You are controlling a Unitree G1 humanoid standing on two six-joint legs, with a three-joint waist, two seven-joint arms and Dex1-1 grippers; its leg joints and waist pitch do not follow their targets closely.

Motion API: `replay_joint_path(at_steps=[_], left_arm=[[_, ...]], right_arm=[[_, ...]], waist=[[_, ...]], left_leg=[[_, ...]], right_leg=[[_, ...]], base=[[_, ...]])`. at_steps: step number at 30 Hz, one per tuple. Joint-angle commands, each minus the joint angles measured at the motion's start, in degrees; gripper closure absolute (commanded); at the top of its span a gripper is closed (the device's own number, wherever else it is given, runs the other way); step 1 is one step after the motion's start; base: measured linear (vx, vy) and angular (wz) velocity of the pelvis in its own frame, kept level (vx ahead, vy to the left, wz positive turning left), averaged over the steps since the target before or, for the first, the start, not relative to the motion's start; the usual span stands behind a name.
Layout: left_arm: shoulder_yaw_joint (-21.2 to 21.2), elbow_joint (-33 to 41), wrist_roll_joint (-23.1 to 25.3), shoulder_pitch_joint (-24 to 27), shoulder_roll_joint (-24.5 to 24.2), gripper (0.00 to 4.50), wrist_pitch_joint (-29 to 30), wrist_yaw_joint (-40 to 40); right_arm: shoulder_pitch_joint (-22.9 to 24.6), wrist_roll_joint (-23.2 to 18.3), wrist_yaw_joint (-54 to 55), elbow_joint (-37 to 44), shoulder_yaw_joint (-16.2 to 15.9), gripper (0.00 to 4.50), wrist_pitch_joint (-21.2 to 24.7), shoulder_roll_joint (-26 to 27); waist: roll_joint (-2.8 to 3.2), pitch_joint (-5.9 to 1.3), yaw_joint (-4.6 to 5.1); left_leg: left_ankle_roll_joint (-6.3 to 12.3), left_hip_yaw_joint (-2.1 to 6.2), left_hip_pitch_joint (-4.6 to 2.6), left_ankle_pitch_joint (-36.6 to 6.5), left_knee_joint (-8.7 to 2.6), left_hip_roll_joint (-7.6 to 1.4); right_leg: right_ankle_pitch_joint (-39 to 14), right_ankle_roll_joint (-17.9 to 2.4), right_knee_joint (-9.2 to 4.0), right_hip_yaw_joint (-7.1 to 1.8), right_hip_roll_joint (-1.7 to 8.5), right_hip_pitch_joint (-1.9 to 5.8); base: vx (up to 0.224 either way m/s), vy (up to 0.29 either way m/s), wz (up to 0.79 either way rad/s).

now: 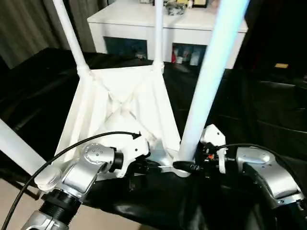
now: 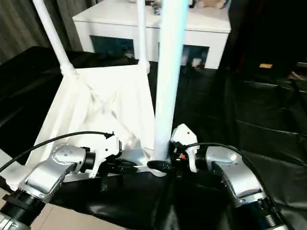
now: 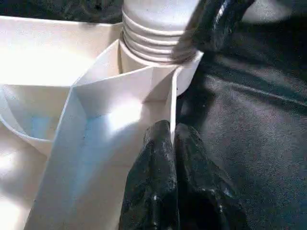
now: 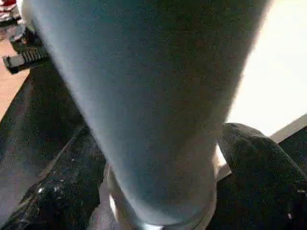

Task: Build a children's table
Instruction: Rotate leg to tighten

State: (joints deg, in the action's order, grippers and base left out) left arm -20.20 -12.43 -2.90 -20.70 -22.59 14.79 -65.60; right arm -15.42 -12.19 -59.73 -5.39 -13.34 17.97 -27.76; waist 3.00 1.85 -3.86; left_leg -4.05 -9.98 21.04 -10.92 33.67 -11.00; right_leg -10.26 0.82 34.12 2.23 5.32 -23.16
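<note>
The children's table lies upside down on a black cloth, its ribbed underside (image 1: 124,110) facing up. Two far legs (image 1: 72,38) (image 1: 158,28) stand up at the back corners. A third leg (image 1: 14,148) runs off at the near left. The near right leg (image 1: 206,81) rises from its corner socket, with threads showing at its base (image 3: 148,38). My left gripper (image 3: 171,134) is shut on the table's thin rim beside that socket. My right gripper (image 1: 184,166) is open, with a black finger on each side of this leg's base (image 4: 158,191).
A white cabinet (image 1: 144,24) with dark glass doors stands behind the table, small items on top. The black cloth (image 1: 249,110) covers the work surface to the right and front. Light floor (image 1: 14,201) shows at the near left.
</note>
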Motion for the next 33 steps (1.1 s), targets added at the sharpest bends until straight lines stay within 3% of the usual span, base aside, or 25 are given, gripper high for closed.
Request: replay_joint_path(at_steps=[1, 3, 8, 14, 19, 21, 22, 23, 24, 26, 27, 28, 31, 33], left_arm=[[-0.3, 1.2, -1.6, 0.2, 0.1, 4.5, 0.3, -0.4], [-0.1, 1.1, -1.3, 0.2, 0.0, 4.5, 0.3, -0.3], [0.0, 1.1, -1.2, 0.3, -0.3, 4.5, 0.6, -0.5], [0.3, 0.8, -1.2, 0.1, -0.2, 4.5, 0.5, 0.2], [0.4, -0.4, -0.4, 0.0, 0.3, 4.5, 1.2, 1.6], [0.7, -4.2, 2.0, -1.2, 2.2, 4.5, 1.8, 7.0], [1.1, -6.5, 3.2, -2.0, 3.6, 4.5, 2.1, 10.6], [1.1, -6.5, 3.2, -2.0, 3.6, 4.5, 2.1, 10.6], [1.8, -9.2, 4.3, -3.1, 5.4, 4.5, 2.6, 15.0], [1.8, -9.2, 4.3, -3.1, 5.4, 4.5, 2.6, 15.0], [2.9, -12.2, 5.1, -4.7, 7.9, 4.5, 3.5, 20.5], [4.3, -15.5, 5.4, -6.7, 11.1, 4.5, 5.0, 26.3], [5.7, -20.7, 6.3, -10.0, 15.3, 4.5, 6.2, 34.3], [6.2, -23.2, 6.8, -11.6, 17.3, 4.5, 6.1, 38.2]], right_arm=[[-0.9, 1.0, -0.5, -0.6, -0.9, 0.64, -0.7, -0.5], [-1.2, 1.9, -0.7, -1.2, -1.5, 0.64, -0.7, -0.8], [-1.5, 2.7, -0.6, -2.5, -2.3, 1.17, -0.6, -0.9], [-1.9, 2.3, 1.2, -3.5, -1.4, 1.67, -0.5, 0.9], [-1.6, -0.2, 3.9, -4.0, 1.1, 1.76, 0.4, 4.1], [-2.3, 0.3, 12.5, -7.1, 3.7, 1.76, 2.2, 8.4], [-2.8, 0.9, 17.7, -8.8, 5.0, 1.76, 3.5, 10.9], [-2.8, 0.9, 17.7, -8.8, 5.0, 1.77, 3.5, 10.9], [-3.5, 1.4, 24.2, -10.5, 6.9, 1.77, 5.4, 14.0], [-3.5, 1.4, 24.2, -10.5, 6.9, 1.77, 5.4, 14.0], [-4.1, 2.5, 31.2, -12.4, 8.5, 1.77, 7.2, 17.1], [-5.0, 4.1, 38.4, -14.7, 9.6, 1.77, 7.8, 20.4], [-6.5, 6.5, 48.9, -17.9, 11.2, 1.77, 7.5, 25.2], [-7.2, 7.5, 52.3, -19.7, 11.2, 1.77, 6.7, 27.3]], waist=[[-1.01, -2.71, 0.07], [-0.98, -2.74, 0.16], [-1.0, -2.94, 0.21], [-1.06, -2.8, 0.35], [-1.05, -2.71, 0.75], [-1.08, -2.6, 1.21], [-1.13, -2.44, 1.46], [-1.13, -2.44, 1.46], [-0.92, -2.51, 2.05], [-1.12, -2.49, 1.97], [-1.13, -2.33, 2.12], [-1.22, -2.19, 2.26], [-1.24, -2.4, 2.17], [-0.92, -2.37, 2.27]], left_leg=[[1.91, 0.14, -0.33, -14.8, -4.43, -1.59], [2.08, 0.17, -0.26, -14.0, -4.38, -1.58], [3.3, 0.1, -0.13, -11.6, -4.04, -1.52], [3.09, 0.13, -0.1, -12.9, -4.16, -1.5], [1.98, 0.29, -0.09, -14.5, -4.41, -1.48], [1.6, 0.19, 0.02, -14.9, -4.45, -1.29], [0.8, 0.26, -0.03, -16.1, -4.62, -1.13], [0.8, 0.26, -0.03, -16.1, -4.62, -1.13], [-0.24, 0.62, 0.18, -17.2, -4.81, -1.1], [-0.9, 0.74, -0.23, -18.6, -4.83, -1.1], [-0.77, 0.56, -0.12, -18.6, -4.84, -0.99], [-1.22, 0.39, -0.59, -19.8, -4.77, -0.9], [-1.83, 0.79, -0.5, -19.8, -4.94, -0.8], [-1.87, 0.7, -0.73, -20.6, -4.86, -0.7]], right_leg=[[-14.9, -11.6, -4.09, -1.64, 2.11, 2.53], [-13.9, -11.8, -3.98, -1.63, 2.09, 2.53], [-9.5, -13.3, -3.52, -1.53, 1.99, 2.71], [-12.4, -12.8, -3.77, -1.52, 2.04, 2.69], [-14.2, -12.3, -3.93, -1.45, 2.01, 2.62], [-15.3, -11.9, -4.12, -1.46, 1.87, 2.45], [-18.4, -11.1, -4.45, -1.38, 1.9, 2.3], [-18.4, -11.1, -4.45, -1.38, 1.9, 2.3], [-21.4, -9.8, -4.43, -1.3, 2.1, 2.48], [-23.4, -8.6, -4.9, -1.22, 2.1, 2.31], [-23.6, -8.3, -5.09, -1.37, 1.99, 2.07], [-25.9, -8.0, -5.46, -1.37, 1.92, 1.57], [-26.9, -6.8, -5.58, -1.23, 2.07, 1.82], [-27.1, -6.5, -5.92, -1.32, 2.03, 1.39]], base=[[0.0, 0.0, 0.0], [0.0, 0.0, 0.0], [0.0, 0.0, 0.0], [0.0, 0.0, 0.0], [0.0, 0.0, 0.0], [0.0, 0.0, 0.0], [0.0, 0.0, 0.0], [0.0, 0.0, 0.0], [0.0, 0.0, 0.0], [0.0, 0.0, 0.0], [0.0, 0.0, 0.0], [0.0, 0.0, 0.0], [0.0, 0.0, 0.0], [0.0, 0.0, 0.0]])
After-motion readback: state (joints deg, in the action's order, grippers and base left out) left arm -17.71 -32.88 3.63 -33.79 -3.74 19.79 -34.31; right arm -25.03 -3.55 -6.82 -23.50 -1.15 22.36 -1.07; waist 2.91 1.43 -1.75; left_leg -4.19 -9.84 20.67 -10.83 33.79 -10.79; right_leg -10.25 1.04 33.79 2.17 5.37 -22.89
